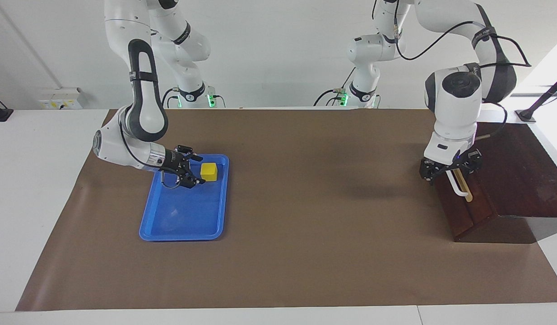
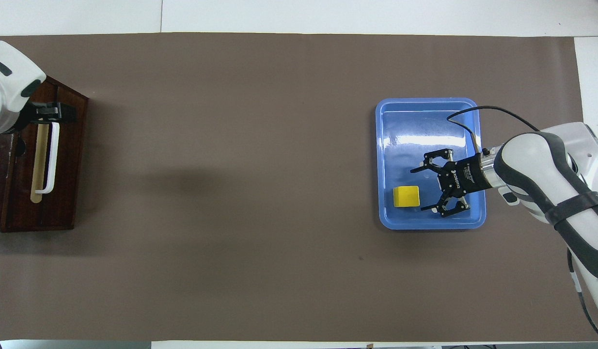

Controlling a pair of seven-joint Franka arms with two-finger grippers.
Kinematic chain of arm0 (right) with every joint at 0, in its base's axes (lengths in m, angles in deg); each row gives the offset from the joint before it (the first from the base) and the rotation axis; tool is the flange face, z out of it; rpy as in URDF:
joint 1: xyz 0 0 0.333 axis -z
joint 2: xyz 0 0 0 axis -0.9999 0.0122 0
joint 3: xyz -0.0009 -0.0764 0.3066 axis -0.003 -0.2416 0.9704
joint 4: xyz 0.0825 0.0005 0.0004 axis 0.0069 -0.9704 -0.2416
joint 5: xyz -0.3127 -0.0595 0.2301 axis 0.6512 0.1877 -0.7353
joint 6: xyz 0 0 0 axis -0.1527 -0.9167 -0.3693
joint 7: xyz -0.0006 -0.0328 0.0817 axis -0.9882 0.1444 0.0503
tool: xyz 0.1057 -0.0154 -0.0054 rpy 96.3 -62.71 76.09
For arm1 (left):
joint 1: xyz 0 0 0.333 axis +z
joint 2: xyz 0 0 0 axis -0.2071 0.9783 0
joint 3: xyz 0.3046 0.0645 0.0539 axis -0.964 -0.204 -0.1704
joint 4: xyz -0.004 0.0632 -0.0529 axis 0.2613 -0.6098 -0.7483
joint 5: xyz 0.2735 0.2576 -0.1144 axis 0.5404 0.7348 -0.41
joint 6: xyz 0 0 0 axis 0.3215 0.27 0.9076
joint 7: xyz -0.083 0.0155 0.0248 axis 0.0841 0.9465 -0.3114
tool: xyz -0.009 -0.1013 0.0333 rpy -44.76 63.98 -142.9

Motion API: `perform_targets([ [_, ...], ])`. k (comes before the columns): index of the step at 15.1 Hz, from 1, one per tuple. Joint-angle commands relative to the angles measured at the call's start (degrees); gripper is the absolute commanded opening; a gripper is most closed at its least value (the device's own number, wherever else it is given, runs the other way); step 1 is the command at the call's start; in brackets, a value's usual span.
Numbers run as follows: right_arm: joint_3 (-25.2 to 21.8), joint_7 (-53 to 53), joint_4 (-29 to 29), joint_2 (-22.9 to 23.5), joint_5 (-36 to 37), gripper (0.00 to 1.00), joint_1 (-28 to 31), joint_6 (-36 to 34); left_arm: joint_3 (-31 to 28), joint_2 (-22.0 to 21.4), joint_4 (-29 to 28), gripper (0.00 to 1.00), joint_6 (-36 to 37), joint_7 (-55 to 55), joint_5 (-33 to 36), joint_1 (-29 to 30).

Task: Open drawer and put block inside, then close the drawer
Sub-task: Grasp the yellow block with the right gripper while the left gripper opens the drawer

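Drawer (image 1: 463,198) is closed in its box at the left arm's end of the mat. Blue tray (image 1: 170,225) sits toward the right arm's end. Left gripper (image 1: 447,169) is at the white handle (image 2: 51,160); it is open. Right gripper (image 2: 427,189) is spread open just beside the block (image 1: 209,171), which sits in the tray's corner nearest the robots.

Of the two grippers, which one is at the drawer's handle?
The left gripper: it is at the white handle on the drawer front. The right gripper is open over the blue tray, beside the yellow block.
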Motion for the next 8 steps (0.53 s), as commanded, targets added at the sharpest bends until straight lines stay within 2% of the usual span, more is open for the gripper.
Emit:
perform_targets([
  [1, 0.14, 3.23, -1.61, -0.37, -2.56, 1.0, 0.54, -0.05, -0.15, -1.73, -5.16, 1.0, -4.9, 0.1, 4.14, 2.17],
  [8, 0.14, 5.17, -3.02, -0.63, -2.74, 1.0, 0.63, 0.57, -0.15, -2.26, -9.99, 1.0, -8.42, 0.36, 4.14, 3.32],
])
